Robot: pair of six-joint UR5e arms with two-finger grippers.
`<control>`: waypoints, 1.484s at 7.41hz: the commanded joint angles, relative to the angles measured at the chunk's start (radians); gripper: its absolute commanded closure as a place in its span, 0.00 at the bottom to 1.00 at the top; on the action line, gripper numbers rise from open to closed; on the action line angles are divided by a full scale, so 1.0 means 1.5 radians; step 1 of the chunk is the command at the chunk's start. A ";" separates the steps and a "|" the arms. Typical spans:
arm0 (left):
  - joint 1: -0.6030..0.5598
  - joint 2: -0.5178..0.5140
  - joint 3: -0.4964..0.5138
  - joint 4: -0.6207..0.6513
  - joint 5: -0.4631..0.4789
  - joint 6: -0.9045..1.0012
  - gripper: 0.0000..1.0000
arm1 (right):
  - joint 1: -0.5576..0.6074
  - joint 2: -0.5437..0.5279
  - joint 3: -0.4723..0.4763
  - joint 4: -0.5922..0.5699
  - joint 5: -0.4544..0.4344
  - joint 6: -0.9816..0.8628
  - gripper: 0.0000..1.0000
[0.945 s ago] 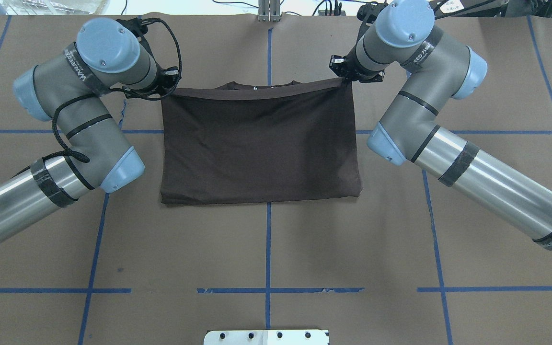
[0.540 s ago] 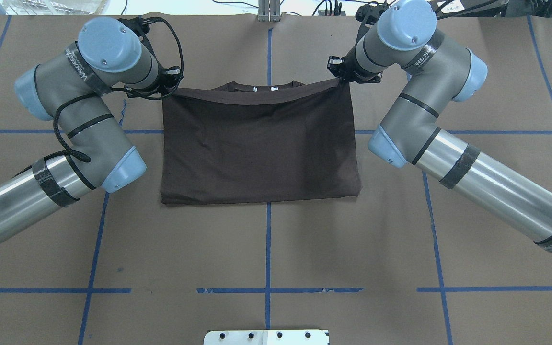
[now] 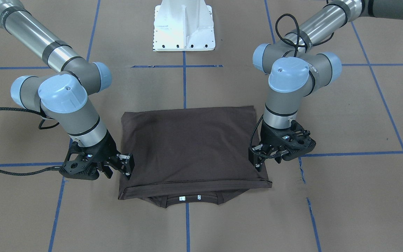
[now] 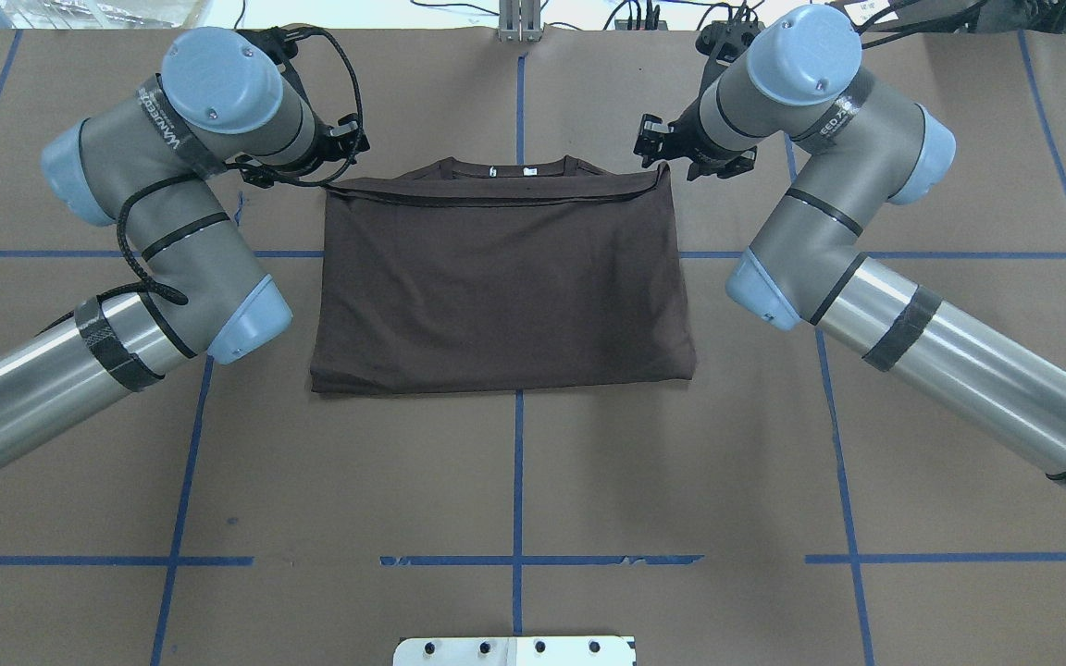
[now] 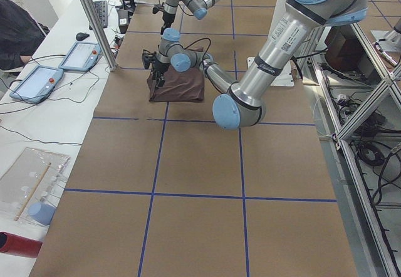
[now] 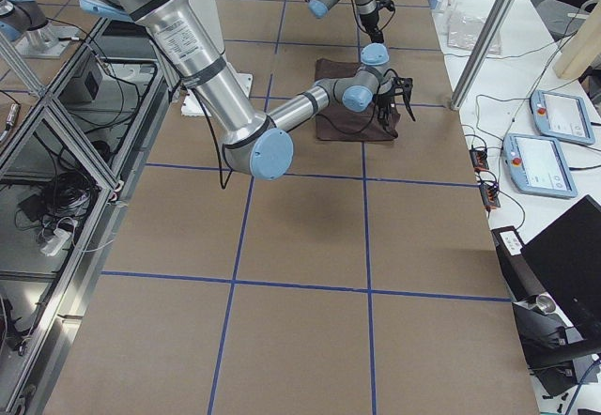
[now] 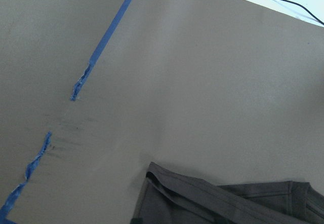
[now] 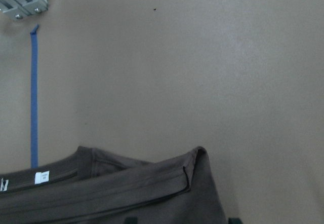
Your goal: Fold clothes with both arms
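Note:
The dark brown T-shirt lies folded in half on the brown table. Its top hem edge rests just below the ribbed collar with its white tags. In the front view the shirt is flat between both arms. My left gripper hovers open just off the far left corner; in the front view it is above that corner. My right gripper hovers open at the far right corner, seen in the front view too. Each wrist view shows a shirt corner lying on the table.
The white pedestal base stands at the robot's side of the table. Blue tape lines cross the brown table cover. Tablets and a seated person are beyond the table's far edge.
Both grippers have let go of the hem they held taut. The hem has dropped onto the shirt, showing more collar. Both grippers have moved only slightly.

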 commanded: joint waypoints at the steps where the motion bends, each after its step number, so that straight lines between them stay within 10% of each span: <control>1: -0.001 -0.001 -0.001 0.000 -0.003 0.001 0.00 | -0.039 -0.086 0.118 -0.006 0.014 0.011 0.00; 4: -0.001 -0.003 -0.007 0.000 -0.004 -0.001 0.00 | -0.137 -0.185 0.199 -0.007 -0.045 0.034 0.02; 7: -0.001 -0.003 -0.019 0.003 -0.004 0.000 0.00 | -0.169 -0.190 0.182 -0.008 -0.055 0.032 0.25; 9: -0.001 -0.002 -0.022 0.003 -0.005 0.001 0.00 | -0.168 -0.190 0.184 -0.008 -0.041 0.022 1.00; 11: -0.001 0.000 -0.022 0.000 -0.005 0.000 0.00 | -0.164 -0.193 0.193 -0.007 -0.034 0.016 1.00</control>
